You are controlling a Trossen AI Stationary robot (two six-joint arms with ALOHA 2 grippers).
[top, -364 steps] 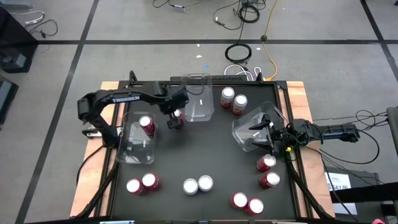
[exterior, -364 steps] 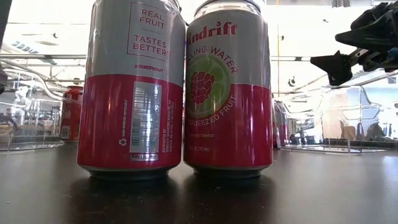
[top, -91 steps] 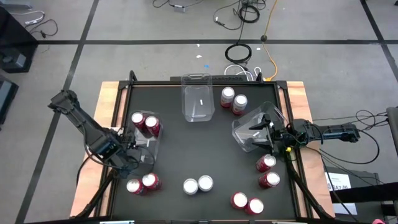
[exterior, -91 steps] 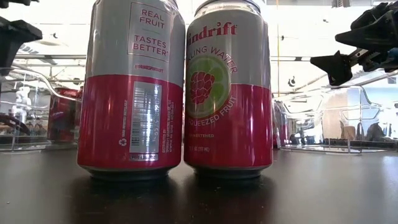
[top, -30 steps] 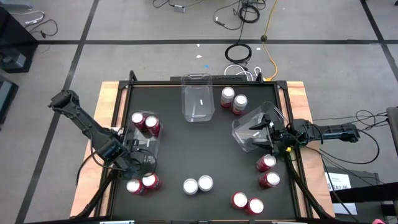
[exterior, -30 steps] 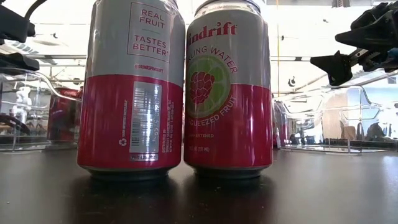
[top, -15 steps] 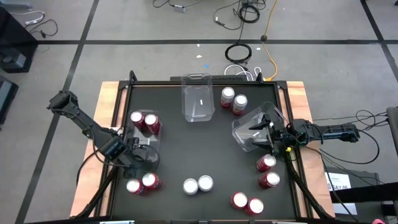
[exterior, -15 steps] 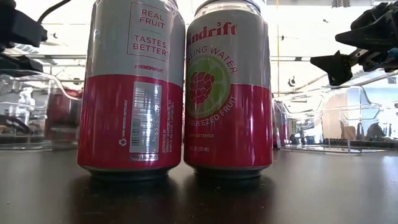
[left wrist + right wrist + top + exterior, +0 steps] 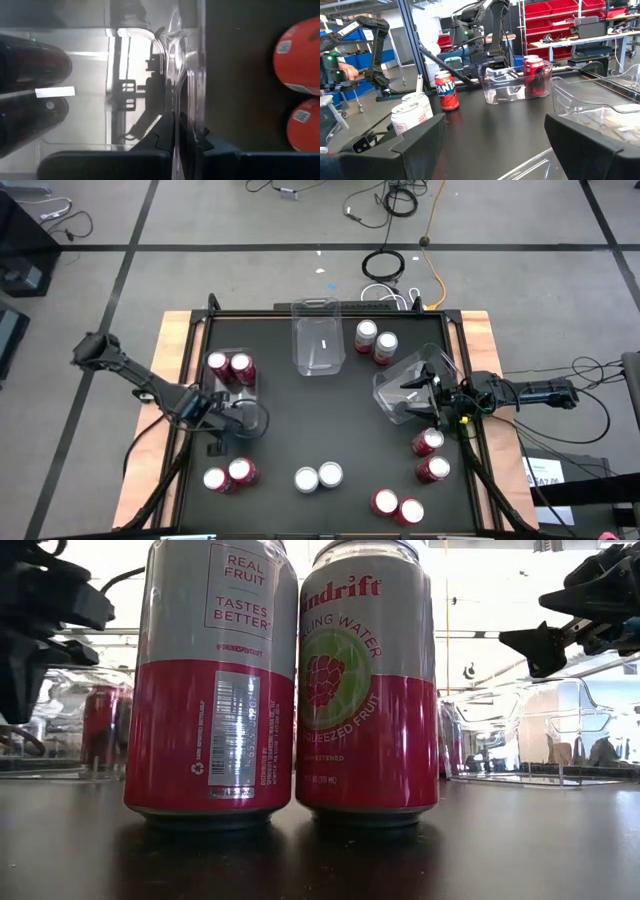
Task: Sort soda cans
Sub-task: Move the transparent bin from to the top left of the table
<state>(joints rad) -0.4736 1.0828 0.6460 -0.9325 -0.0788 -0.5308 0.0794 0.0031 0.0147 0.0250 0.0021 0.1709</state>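
A clear plastic bin (image 9: 238, 395) at the table's left holds two red soda cans (image 9: 228, 367) at its far end. My left gripper (image 9: 235, 420) (image 9: 177, 125) points down at the bin's near end and is shut on its wall. Two more red cans (image 9: 228, 475) stand near the front left, and two silver-topped cans (image 9: 318, 476) (image 9: 290, 690) at the front middle. My right gripper (image 9: 420, 398) (image 9: 495, 135) waits level and open at the table's right, at a second clear bin (image 9: 400, 385); I cannot tell whether it touches the bin. My left gripper pinches the clear bin's thin upright wall (image 9: 176, 100) near a rounded corner at its near end, one finger inside the bin and one outside. The fingers come from above, pointing down. The bin stays on the table on its base.
An empty third clear bin (image 9: 318, 340) stands at the far middle with two cans (image 9: 376, 340) beside it. More red cans stand at the right (image 9: 430, 456) and front right (image 9: 398, 506). Bare black tabletop (image 9: 320, 415) lies in the middle.
My left gripper has gone toward the table's right edge, shut on the bin's wall. The bin's near end has swung right along the table with it, while its far end with the two cans has stayed almost in place.
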